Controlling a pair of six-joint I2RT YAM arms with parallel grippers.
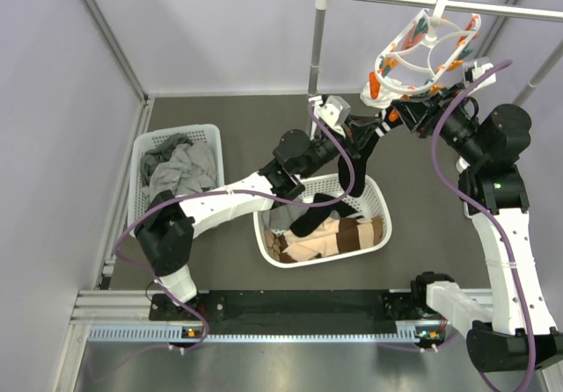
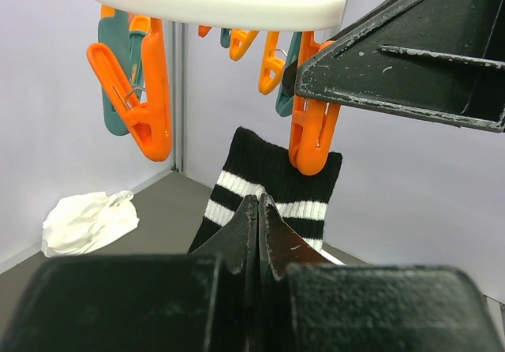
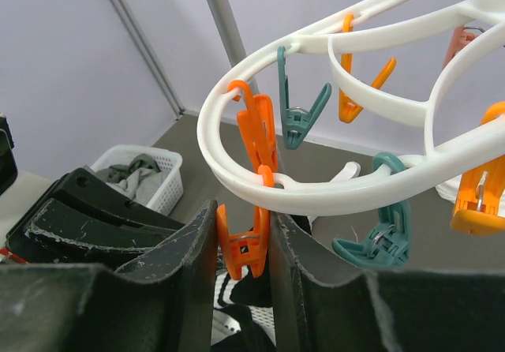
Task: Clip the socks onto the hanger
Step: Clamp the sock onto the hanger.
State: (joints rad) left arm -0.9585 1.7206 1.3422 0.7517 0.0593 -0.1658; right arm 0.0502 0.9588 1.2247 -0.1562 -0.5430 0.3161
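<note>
Left wrist: left gripper, jaws closed on black sock; cuff just ahead of its tips, meeting orange peg. Right gripper, squeezing that peg; hanger directly above.

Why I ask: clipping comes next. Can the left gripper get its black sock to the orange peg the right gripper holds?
Probably yes: the left gripper holds the black sock, cuff at the orange peg, nothing between; the right gripper clasps that peg.

Hanger: smooth glossy white plastic. Orange peg: shiny plastic. Black sock: ribbed knit cloth. Right gripper's fingers: scuffed matt black.
</note>
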